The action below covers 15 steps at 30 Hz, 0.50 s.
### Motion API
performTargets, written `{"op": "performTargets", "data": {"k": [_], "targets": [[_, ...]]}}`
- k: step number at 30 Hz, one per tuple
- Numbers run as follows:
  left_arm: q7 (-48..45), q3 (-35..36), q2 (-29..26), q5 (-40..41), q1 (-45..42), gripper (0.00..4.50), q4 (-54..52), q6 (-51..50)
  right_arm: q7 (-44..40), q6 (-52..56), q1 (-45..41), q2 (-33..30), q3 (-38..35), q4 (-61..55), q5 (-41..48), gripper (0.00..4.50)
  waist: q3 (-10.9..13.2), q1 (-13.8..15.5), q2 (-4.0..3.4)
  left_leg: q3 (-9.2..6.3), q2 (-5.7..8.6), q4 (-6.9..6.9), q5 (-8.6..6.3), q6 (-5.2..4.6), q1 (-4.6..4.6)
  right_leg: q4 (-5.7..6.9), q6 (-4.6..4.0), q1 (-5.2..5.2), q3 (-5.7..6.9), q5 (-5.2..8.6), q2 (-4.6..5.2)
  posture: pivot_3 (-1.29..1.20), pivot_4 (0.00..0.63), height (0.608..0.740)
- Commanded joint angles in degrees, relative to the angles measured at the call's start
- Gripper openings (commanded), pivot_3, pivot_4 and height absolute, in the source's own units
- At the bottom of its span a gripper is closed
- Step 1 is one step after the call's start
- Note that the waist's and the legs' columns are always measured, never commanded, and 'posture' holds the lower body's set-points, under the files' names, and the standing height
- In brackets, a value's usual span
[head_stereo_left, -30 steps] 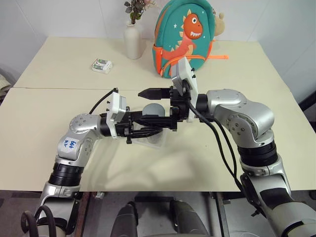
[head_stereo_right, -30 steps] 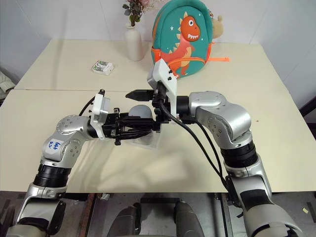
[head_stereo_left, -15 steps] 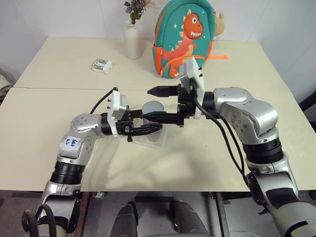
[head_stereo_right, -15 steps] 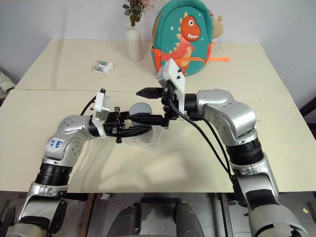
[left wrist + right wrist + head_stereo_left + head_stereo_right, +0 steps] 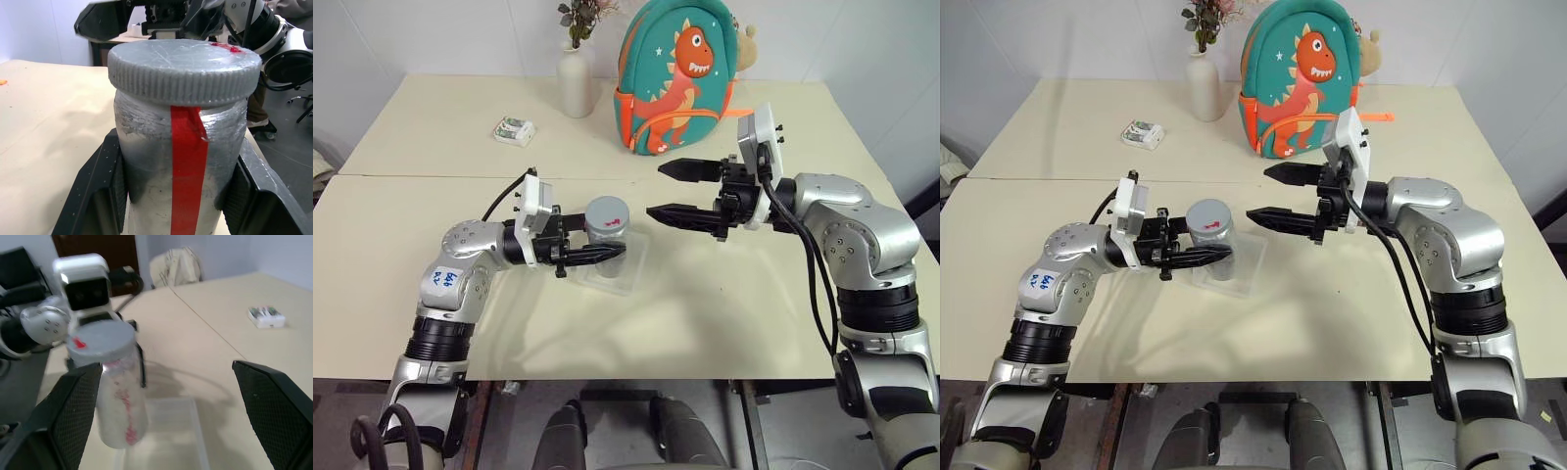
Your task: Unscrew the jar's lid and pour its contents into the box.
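Note:
The jar (image 5: 607, 235), silvery with a red stripe, stands upright with its grey lid (image 5: 607, 210) on top. My left gripper (image 5: 610, 245) is shut on the jar's body, and its fingers (image 5: 100, 191) press both sides below the lid (image 5: 183, 61). The jar is at the clear box (image 5: 632, 258), over its near left part; whether it rests on the box I cannot tell. My right gripper (image 5: 655, 189) is open and level, off to the right of the jar and apart from it. The contents are hidden inside the jar.
A green dinosaur backpack (image 5: 680, 73) stands at the back, with a white vase (image 5: 576, 83) to its left. A small white-and-green packet (image 5: 515, 130) lies at the back left. A seam (image 5: 411, 176) between two tables crosses behind the arms.
My right gripper, which stood open around the lid, has drawn away to the right and stays open. The lid remains on the jar. The left gripper keeps its hold.

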<state>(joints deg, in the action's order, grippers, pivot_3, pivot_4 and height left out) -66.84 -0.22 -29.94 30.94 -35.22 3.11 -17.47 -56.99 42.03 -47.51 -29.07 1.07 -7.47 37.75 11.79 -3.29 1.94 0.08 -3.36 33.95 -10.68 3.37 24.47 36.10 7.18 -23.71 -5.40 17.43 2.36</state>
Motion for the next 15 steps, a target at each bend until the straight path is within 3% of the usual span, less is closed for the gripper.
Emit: {"op": "performTargets", "data": {"k": [1,6,15], "targets": [[-0.24,0.33,0.26,-0.41,-1.31,2.02,-0.55,1.20,2.33,0.68,-1.91,2.84,0.84,-4.23,1.65,4.47,0.00,0.05,0.00,-0.01,0.00,0.00,0.00,0.00,0.00,0.00,0.00,0.00,0.00,0.00,0.00,0.00,0.150,0.740],[-0.34,-0.04,0.82,-0.62,-1.36,2.02,-0.64,1.09,5.83,-1.22,-3.42,6.76,5.45,-3.06,-3.08,4.47,0.00,0.10,0.00,0.01,0.00,0.03,0.00,0.00,0.00,0.00,0.01,0.00,0.00,-0.01,0.01,0.00,0.150,0.740],[-0.30,0.08,1.01,-0.69,-1.08,2.02,-1.20,0.65,6.58,-2.94,-4.69,8.58,6.67,0.40,-6.36,4.47,0.00,0.08,0.00,0.01,0.00,0.06,0.00,0.00,0.01,0.04,0.01,0.00,0.00,-0.01,0.00,0.00,0.150,0.740]]}}
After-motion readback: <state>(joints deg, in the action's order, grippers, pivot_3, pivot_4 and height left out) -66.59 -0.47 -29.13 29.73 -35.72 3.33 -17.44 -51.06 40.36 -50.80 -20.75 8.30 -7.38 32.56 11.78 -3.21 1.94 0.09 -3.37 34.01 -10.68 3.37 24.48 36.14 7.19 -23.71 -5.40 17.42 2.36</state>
